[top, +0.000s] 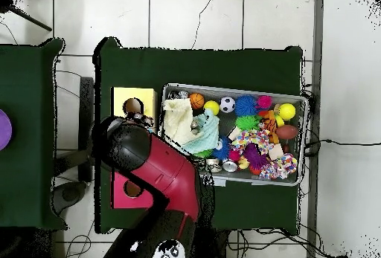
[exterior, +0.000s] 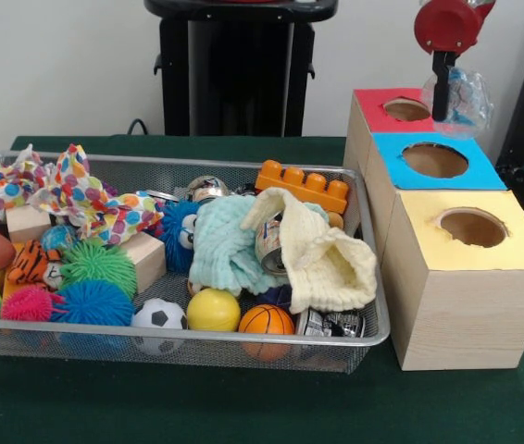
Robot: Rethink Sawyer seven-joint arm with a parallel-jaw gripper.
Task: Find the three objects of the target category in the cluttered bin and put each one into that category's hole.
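— Three boxes [exterior: 466, 277] stood in a row beside the bin [exterior: 373, 305], did you notice? Yellow-topped nearest the front camera, then the blue top [exterior: 433, 159], then the red top [exterior: 393, 109] at the far end, each with a round hole.

— I did. And the gripper [exterior: 441, 97]?

— It hung over the middle of that row, above the blue box. It was clamped on a crushed clear bottle [exterior: 464, 100], which stuck out to one side of the dark finger, up in the air and above the boxes, not in any hole.

— Could you see it from above?

— No, from overhead the red arm [top: 160, 169] covered the blue box and the gripper itself; only the yellow top [top: 119, 99] and part of the red one showed.

— What was left in the bin?

— Plenty. A cream cloth [exterior: 322, 254] draped over a shiny can [exterior: 269, 242], a pale green cloth [exterior: 225, 242] beside it, an orange toy brick [exterior: 304, 185] behind. Along the near wire wall sat a small soccer ball [exterior: 158, 314], a yellow ball [exterior: 213, 310] and a little basketball [exterior: 266, 320]. Spiky balls and a polka-dot fabric [exterior: 77, 196] filled the other end.
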